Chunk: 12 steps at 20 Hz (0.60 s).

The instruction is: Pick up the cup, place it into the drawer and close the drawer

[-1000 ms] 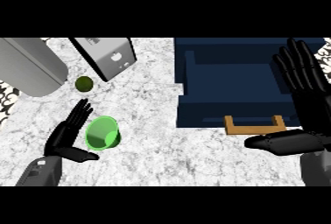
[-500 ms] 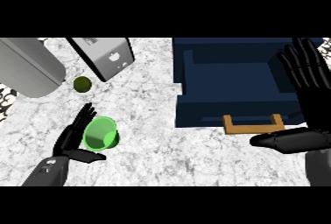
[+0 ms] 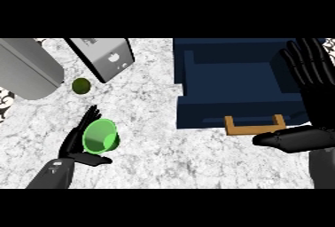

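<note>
Down at eight o'clock on the pale marbled bench (image 3: 163,150), the green cup (image 3: 99,137) is tipped so that its open mouth faces up toward the view. The left hand (image 3: 77,144) comes in from the lower edge and is around it, but has not closed on it yet. The fingers (image 3: 86,120) run up along the cup's nine o'clock side, only slightly bent. The thumb crosses under the cup at six o'clock, so the cup stands between the open thumb and fingers, not yet pinched.

The dark blue drawer (image 3: 196,117) stands pulled open at two o'clock of the view, well apart from the cup. Its tan handle (image 3: 255,125) is on the front wall, facing six o'clock.

The right hand (image 3: 319,99) shows at three o'clock along the right edge. It is open and holds nothing, with its fingers straight and pointing to twelve o'clock over the drawer's right side. Its thumb lies across just beside the handle at four o'clock.

At ten o'clock lies a large grey cylinder (image 3: 26,66). A grey box-shaped appliance (image 3: 101,55) stands at eleven o'clock. Between the two, at twelve o'clock from the cup, sits a small dark green round thing (image 3: 81,85).
</note>
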Motion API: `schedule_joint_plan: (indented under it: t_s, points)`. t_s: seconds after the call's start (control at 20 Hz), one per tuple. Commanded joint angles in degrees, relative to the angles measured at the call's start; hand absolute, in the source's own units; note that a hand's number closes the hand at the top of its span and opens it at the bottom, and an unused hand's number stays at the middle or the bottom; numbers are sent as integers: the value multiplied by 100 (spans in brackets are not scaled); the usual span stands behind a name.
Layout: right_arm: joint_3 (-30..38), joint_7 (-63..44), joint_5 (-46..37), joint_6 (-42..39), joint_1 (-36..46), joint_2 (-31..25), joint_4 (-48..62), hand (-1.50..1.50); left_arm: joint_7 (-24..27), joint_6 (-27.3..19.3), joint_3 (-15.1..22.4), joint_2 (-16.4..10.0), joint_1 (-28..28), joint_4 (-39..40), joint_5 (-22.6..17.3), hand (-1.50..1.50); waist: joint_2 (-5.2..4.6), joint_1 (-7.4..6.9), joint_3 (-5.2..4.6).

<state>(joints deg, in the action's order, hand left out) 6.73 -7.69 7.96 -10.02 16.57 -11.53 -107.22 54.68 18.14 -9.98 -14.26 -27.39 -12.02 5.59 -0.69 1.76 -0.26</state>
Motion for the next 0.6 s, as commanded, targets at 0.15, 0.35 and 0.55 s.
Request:
schedule_joint_plan:
  t_s: [0.15, 0.35, 0.55]
  points:
    - [-27, 110, 3, -75, -89, 25, 55, -150, 719, 236, 49, 285, -112, 226, 110, -150, -22, 36, -4]
    - [-145, -50, -59, 15, -81, 104, -77, -150, 670, 725, 37, 255, -188, 232, 61, -150, -15, 40, -7]
    - [180, 167, 115, -232, -125, -165, 187, -150, 450, 1439, 60, 409, -370, 146, -33, 150, -20, 59, -2]
